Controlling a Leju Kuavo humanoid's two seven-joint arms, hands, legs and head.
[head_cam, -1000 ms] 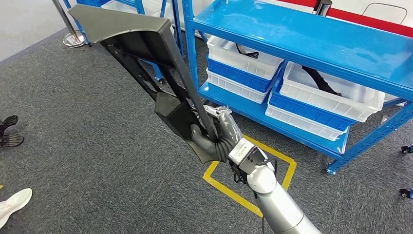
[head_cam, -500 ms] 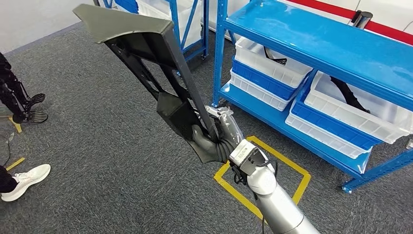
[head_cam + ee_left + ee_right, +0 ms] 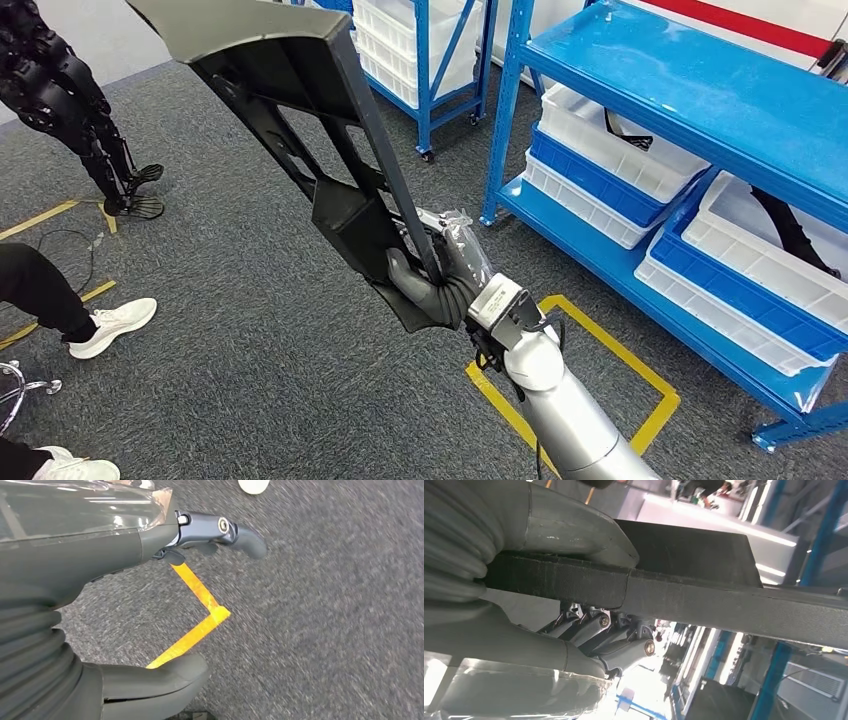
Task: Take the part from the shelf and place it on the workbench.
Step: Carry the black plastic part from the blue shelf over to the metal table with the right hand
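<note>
A long, dark grey moulded plastic part, matt and flat-panelled at its wide end with open ribbed struts narrowing to a boxy foot, is held tilted above the speckled grey carpet floor, away from the blue steel shelf with its white and blue plastic bins. The right hand, grey with a ribbed cuff on a silver arm, is clamped around the part's narrow lower end, thumb pressed on the black edge. The left hand hangs over yellow floor tape, its thumb and fingers apart, holding nothing.
</note>
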